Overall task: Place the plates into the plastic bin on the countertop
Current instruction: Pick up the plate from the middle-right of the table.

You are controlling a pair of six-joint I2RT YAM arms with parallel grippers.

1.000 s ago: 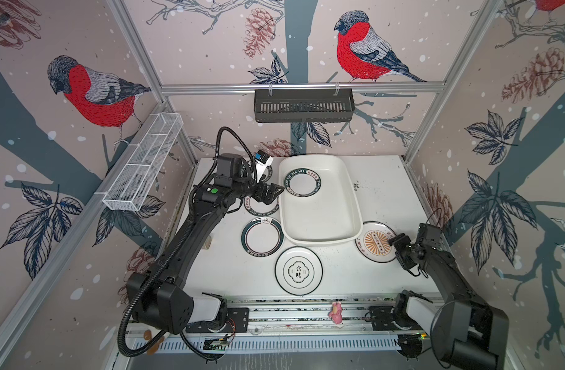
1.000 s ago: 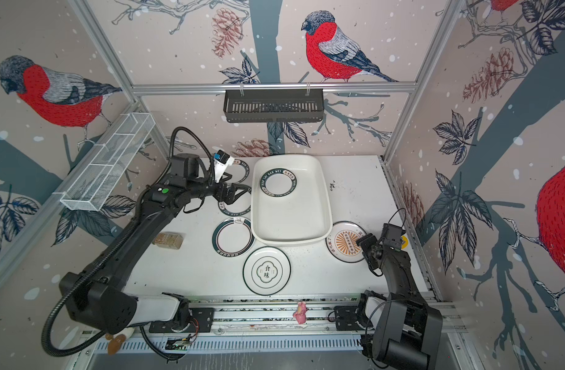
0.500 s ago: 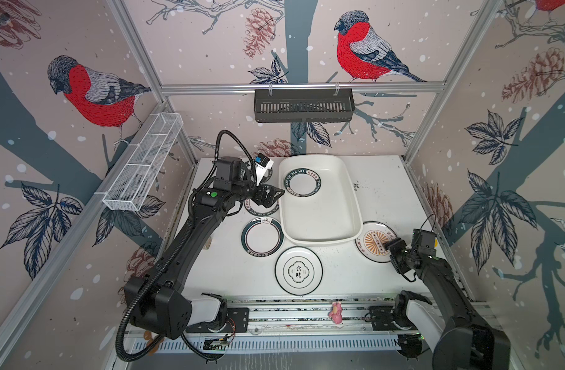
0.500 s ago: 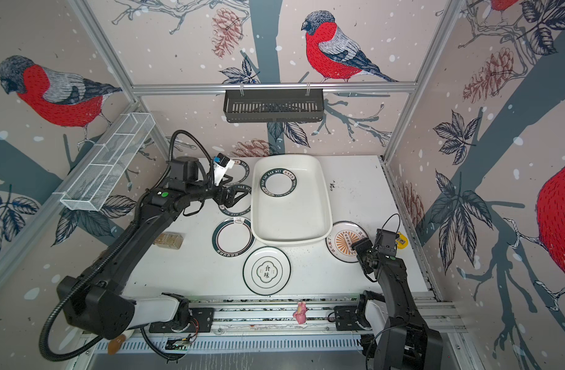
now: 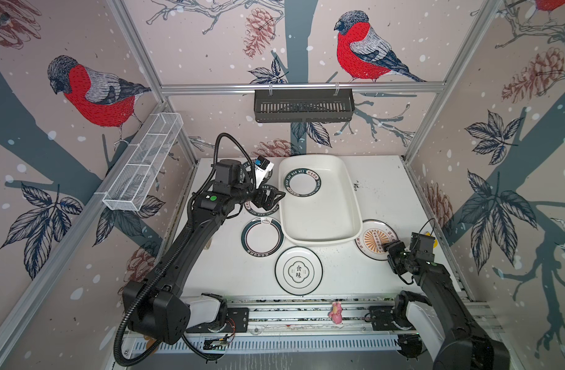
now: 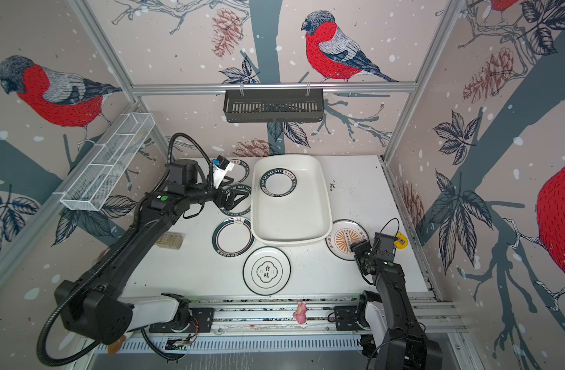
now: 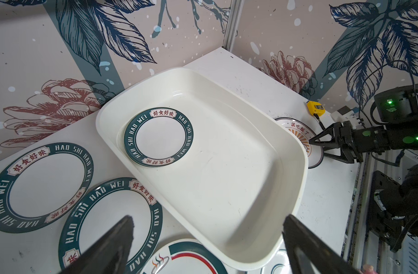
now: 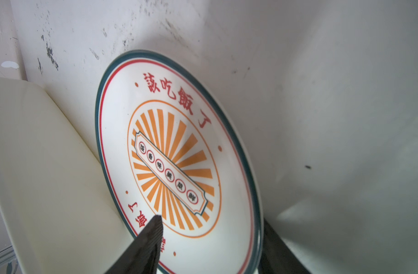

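The plastic bin point(image 5: 319, 240) point(image 6: 290, 238) point(image 7: 227, 189) holds one green-rimmed plate point(image 5: 302, 182) point(image 7: 158, 137). My left gripper point(image 5: 271, 200) point(image 7: 208, 218) hangs open and empty over another green-rimmed plate point(image 5: 261, 211) beside the bin's left wall. A third point(image 6: 241, 166) lies behind the arm. In front lie a green-and-red-rimmed plate point(image 5: 262, 237) and a white plate with black characters point(image 5: 298, 270). My right gripper point(image 5: 390, 253) point(image 8: 210, 220) is open and straddles the near rim of the sunburst plate point(image 5: 375, 238) point(image 8: 174, 154): one finger over its face, one outside its edge.
A black slatted shelf point(image 5: 303, 105) hangs on the back wall and a white wire basket point(image 5: 143, 163) on the left wall. A small yellow object point(image 6: 399, 240) sits by the right edge. A tan block point(image 6: 170, 240) lies near the left arm. A pink figure point(image 5: 335, 312) sits on the front rail.
My right gripper has come in over the sunburst plate's near rim and its jaws have narrowed. The left gripper has shifted only slightly and stays open.
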